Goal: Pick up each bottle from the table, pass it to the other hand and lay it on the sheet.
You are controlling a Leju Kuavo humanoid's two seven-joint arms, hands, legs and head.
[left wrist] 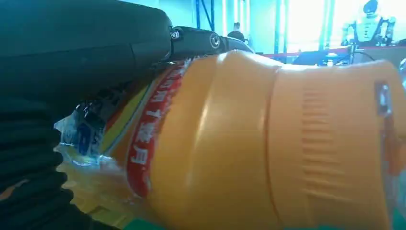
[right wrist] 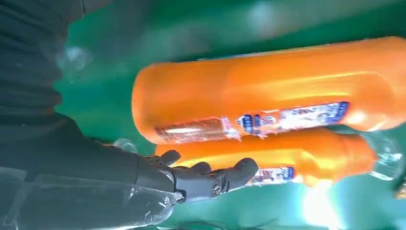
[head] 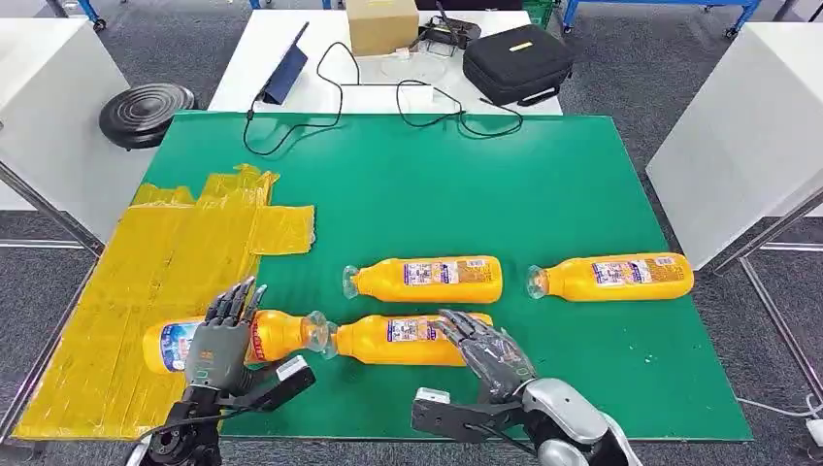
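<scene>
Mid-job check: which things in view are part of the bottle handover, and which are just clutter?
Job:
four orange bottles
yellow sheet
left hand, on a bottle
right hand, over another

Clutter:
cardboard box
black case
tablet
cables

head: high, looking down on table | wrists: close behind hands, bottles shared

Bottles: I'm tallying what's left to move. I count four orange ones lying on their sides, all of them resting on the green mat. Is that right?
Not all of them. The head view shows four orange bottles on their sides, but the one under the left hand lies mostly on the yellow sheet, its neck reaching over the green mat. The other three rest on the mat.
</scene>
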